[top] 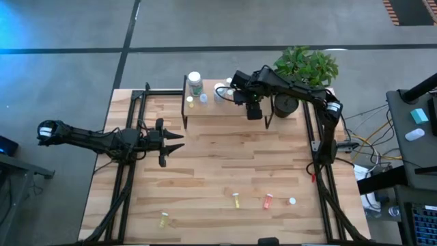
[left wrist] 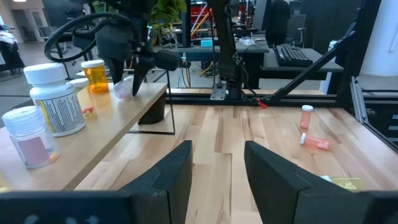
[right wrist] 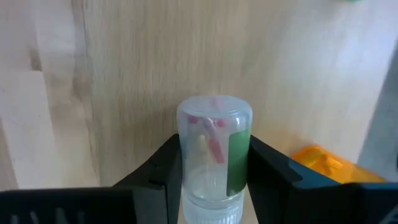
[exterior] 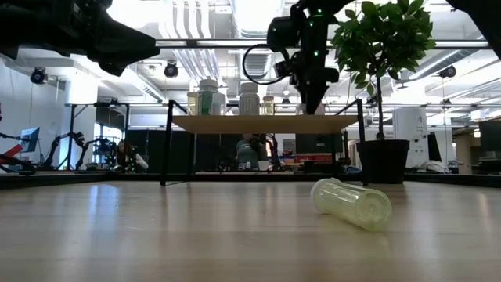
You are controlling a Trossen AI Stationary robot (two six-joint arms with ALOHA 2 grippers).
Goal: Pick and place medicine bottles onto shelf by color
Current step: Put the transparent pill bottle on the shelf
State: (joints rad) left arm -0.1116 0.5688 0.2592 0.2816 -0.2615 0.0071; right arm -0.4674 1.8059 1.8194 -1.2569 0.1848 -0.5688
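Note:
My right gripper (top: 254,113) points down over the shelf (top: 287,117) at the table's far edge and is shut on a clear medicine bottle (right wrist: 214,143) with a green label and pink pills. An orange bottle (right wrist: 323,163) stands right beside it. Other medicine bottles stand on the shelf's left part: a white-capped one (top: 195,80) and smaller ones (top: 203,98). Several more lie on the table near its front edge, yellow (top: 235,199) and orange (top: 268,201). My left gripper (top: 179,141) hovers open and level over the table's left half, holding nothing. My right gripper pinches the clear bottle's two sides (right wrist: 181,149) between its two fingers, coming from above and slanting down. The bottle lies along the fingers, its far end (left wrist: 123,88) down at the shelf board. Whether that end rests on the board, I cannot tell.
A potted plant (top: 304,68) stands at the shelf's right end, close to my right arm. A greenish bottle (exterior: 352,204) lies on the table near the low camera. A white-capped orange bottle stands by the orange one lying on the table. The table's middle (top: 225,157) is bare wood.

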